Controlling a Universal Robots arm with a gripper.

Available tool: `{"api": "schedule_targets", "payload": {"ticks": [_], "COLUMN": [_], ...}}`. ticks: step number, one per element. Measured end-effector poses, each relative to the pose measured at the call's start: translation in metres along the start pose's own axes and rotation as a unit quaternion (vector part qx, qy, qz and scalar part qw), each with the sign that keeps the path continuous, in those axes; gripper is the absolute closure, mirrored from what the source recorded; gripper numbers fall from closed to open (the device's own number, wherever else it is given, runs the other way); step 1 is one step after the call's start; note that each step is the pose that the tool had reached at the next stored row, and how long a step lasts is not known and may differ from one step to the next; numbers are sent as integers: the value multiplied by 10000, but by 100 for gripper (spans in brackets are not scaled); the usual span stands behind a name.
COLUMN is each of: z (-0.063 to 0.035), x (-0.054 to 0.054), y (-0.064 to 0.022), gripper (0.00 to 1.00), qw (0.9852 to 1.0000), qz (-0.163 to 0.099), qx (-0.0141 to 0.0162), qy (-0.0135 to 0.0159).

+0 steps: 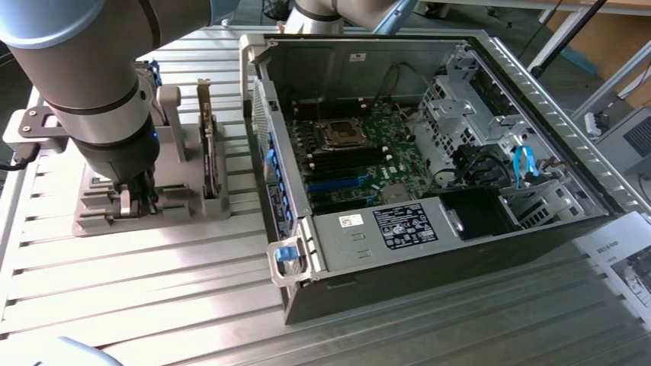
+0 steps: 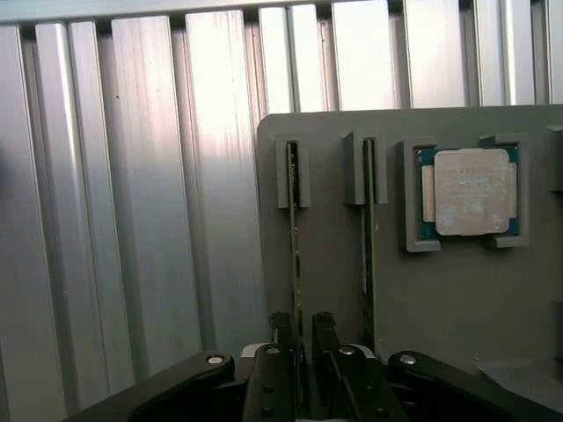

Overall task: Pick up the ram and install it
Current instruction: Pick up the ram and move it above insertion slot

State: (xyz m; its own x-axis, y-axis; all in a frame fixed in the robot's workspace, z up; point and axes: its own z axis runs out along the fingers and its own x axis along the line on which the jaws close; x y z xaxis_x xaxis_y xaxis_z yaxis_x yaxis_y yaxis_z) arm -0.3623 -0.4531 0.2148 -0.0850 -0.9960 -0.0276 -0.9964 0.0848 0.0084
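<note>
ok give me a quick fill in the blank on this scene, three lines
1. The pincer straddles the ram with its jaws ___.
2. Counting that one, the gray holder carries ___ such sticks on edge.
3. The holder's square pocket holds a silver ___ chip.
Missing words: open; two; processor.

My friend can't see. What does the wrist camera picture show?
The open gripper sits with a finger on each side of one green ram stick, standing on edge in a grey holder. A second ram stick stands beside it, next to a square silver processor chip, all on a ribbed metal table.
</note>
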Motion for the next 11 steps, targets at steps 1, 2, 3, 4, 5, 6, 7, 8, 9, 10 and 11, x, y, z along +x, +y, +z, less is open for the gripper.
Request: {"api": "schedule_targets", "payload": {"ticks": [1, 2, 3, 4, 5, 6, 7, 8, 9, 10, 11], "z": [0, 1, 1, 0, 0, 0, 0, 0, 0, 0, 0], "x": [-8, -13, -12, -12, -13, -13, -13, -13, -13, -11, -9], "y": [1, 1, 1, 1, 1, 1, 1, 1, 1, 2, 2], "gripper": [76, 76, 76, 76, 76, 76, 76, 76, 76, 76, 76], "qw": [10000, 10000, 10000, 10000, 10000, 10000, 10000, 10000, 10000, 10000, 10000], "qz": [0, -1, -1, -1, -1, -1, -1, -1, -1, 0, -1], "qx": [-1, 0, 0, -1, 0, -1, -1, -1, -1, -1, -1], "qy": [1, 0, 0, 0, 0, 0, 0, 0, 1, 1, 0]}}
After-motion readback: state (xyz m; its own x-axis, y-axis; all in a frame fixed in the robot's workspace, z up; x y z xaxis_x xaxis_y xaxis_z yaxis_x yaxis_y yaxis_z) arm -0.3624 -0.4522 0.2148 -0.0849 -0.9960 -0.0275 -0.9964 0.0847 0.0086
